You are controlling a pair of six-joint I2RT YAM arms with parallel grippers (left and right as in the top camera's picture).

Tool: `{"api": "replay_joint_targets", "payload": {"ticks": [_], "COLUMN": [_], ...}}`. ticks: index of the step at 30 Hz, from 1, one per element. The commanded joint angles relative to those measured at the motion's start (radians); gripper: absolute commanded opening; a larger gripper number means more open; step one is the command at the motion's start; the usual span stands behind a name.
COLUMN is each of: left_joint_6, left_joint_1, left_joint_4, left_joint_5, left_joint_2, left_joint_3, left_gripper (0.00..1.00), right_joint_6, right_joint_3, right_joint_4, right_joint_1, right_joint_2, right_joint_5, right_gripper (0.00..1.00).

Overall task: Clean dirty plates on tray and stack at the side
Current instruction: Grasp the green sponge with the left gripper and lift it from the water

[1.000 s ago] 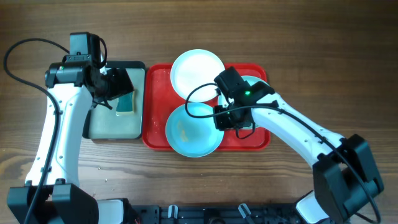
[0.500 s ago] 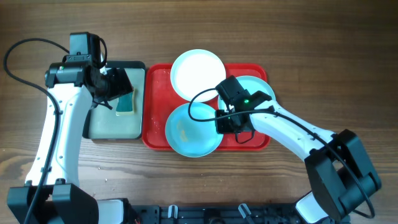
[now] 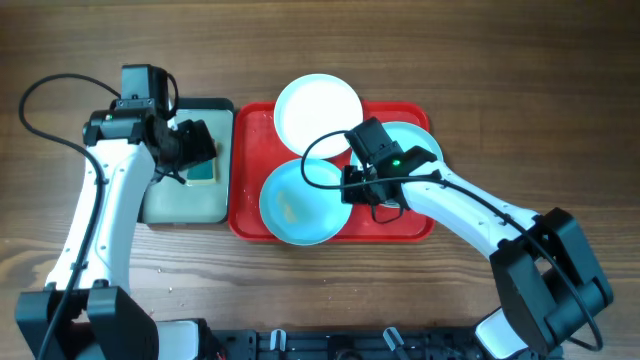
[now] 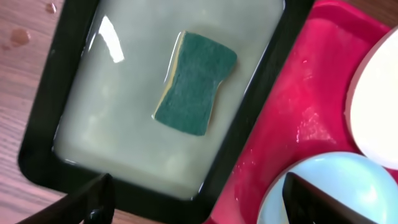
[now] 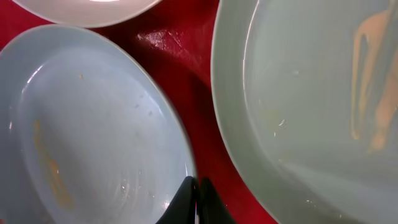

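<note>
Right wrist view: the right gripper (image 5: 196, 188) is clenched, its two tips pressed together right at the rim of the front aqua plate (image 5: 93, 137); whether that rim is nipped between them I cannot tell. Three plates sit on the one red tray (image 3: 246, 190): this aqua one over the front rim, a second aqua plate (image 5: 311, 93) just beside it, both with orange smears, and one white plate (image 3: 318, 117) overhanging the back rim. Across the wooden table (image 3: 500, 60), the left gripper (image 4: 198, 186) hangs released, jaws wide, holding nothing, above the single black-rimmed tray (image 4: 43, 124), where one green sponge (image 4: 194, 82) lies in pale liquid.
</note>
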Motion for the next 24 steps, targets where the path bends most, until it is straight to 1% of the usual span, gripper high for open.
{"api": "replay_joint_targets", "payload": {"ticks": [1, 6, 11, 15, 19, 22, 23, 24], "left_joint_6": [0.073, 0.215, 0.346, 0.346, 0.359, 0.367, 0.367, 0.367], "left_joint_1": [-0.002, -0.002, -0.002, -0.002, -0.002, -0.002, -0.002, -0.002], "left_joint_4": [0.085, 0.274, 0.373, 0.406, 0.438, 0.448, 0.451, 0.454], "left_joint_5": [-0.016, -0.012, -0.013, -0.016, -0.016, -0.017, -0.017, -0.018], "left_joint_2": [0.007, 0.034, 0.145, 0.249, 0.309, 0.319, 0.319, 0.319], "left_joint_3": [-0.075, -0.154, -0.158, -0.158, -0.158, -0.158, -0.158, -0.158], "left_gripper": [0.73, 0.66, 0.58, 0.6, 0.59, 0.43, 0.4, 0.4], "right_joint_6": [0.026, 0.026, 0.021, 0.022, 0.021, 0.021, 0.022, 0.022], "right_joint_3": [-0.003, -0.003, -0.004, -0.004, -0.004, -0.004, -0.004, -0.004], "right_joint_4": [0.024, 0.031, 0.031, 0.038, 0.038, 0.038, 0.039, 0.039], "right_joint_1": [-0.002, -0.002, -0.002, -0.002, -0.002, -0.002, -0.002, -0.002], "right_joint_2": [0.013, 0.013, 0.013, 0.013, 0.013, 0.013, 0.013, 0.012], "right_joint_5": [0.026, 0.041, 0.041, 0.045, 0.045, 0.045, 0.044, 0.044], "right_gripper": [0.04, 0.04, 0.04, 0.04, 0.04, 0.04, 0.04, 0.04]}}
